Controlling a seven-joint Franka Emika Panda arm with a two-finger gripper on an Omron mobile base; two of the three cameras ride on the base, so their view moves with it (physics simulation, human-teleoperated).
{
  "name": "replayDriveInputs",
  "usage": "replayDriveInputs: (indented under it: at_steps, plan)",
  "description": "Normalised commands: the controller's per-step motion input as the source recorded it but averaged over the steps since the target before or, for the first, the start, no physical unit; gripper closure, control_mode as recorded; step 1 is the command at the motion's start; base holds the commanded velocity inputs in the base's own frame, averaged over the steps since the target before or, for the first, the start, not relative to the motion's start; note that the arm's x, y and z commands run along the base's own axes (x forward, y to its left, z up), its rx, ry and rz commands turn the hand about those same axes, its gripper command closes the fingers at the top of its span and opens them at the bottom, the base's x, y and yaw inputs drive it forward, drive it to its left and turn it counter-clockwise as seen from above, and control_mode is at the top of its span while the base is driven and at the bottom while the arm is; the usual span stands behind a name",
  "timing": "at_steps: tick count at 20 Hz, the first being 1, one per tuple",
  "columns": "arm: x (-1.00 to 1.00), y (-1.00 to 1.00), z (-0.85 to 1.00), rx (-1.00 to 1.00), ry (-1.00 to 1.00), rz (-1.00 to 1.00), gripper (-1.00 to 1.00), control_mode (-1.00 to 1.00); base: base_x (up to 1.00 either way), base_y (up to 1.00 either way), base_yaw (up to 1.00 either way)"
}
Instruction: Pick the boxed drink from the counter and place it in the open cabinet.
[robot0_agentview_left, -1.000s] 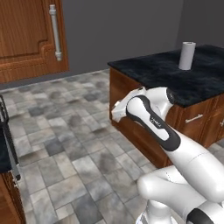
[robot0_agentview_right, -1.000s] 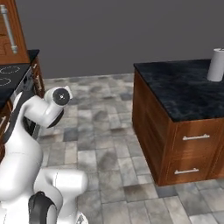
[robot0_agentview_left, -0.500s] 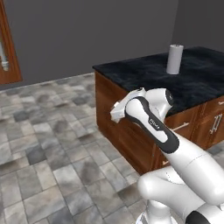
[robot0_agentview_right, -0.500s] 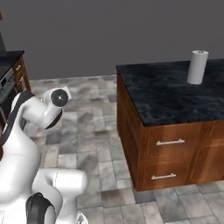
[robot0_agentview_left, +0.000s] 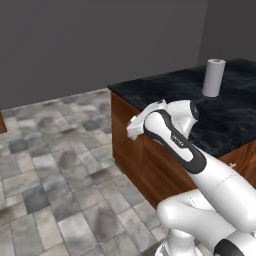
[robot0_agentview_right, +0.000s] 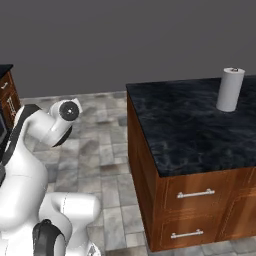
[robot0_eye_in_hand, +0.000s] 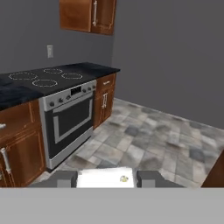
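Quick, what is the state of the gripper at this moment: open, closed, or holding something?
Gripper: holding a white-cream box, likely the boxed drink, between its fingertips.

The white Franka arm with dark joints is folded, its two-finger gripper (robot0_eye_in_hand: 107, 178) held level, jaws clamped on a white-cream carton (robot0_eye_in_hand: 106, 177).

White-cream boxed drink (robot0_eye_in_hand: 106, 178) between the jaws, black-topped counter (robot0_agentview_right: 185, 135) aside
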Motion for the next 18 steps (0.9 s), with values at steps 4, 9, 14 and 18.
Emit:
replayDriveInputs:
  at_steps: [4, 9, 14, 18]
  plan:
    - [0.0, 0.0, 0.0, 0.0, 0.0, 0.0, 1.0, 1.0, 1.0, 0.0, -0.11]
    - [0.0, 0.0, 0.0, 0.0, 0.0, 0.0, 1.0, 1.0, 1.0, 0.0, -0.12]
    - [0.0, 0.0, 0.0, 0.0, 0.0, 0.0, 1.0, 1.0, 0.91, 0.0, -0.09]
    - [0.0, 0.0, 0.0, 0.0, 0.0, 0.0, 1.0, 1.0, 0.62, 0.0, -0.01]
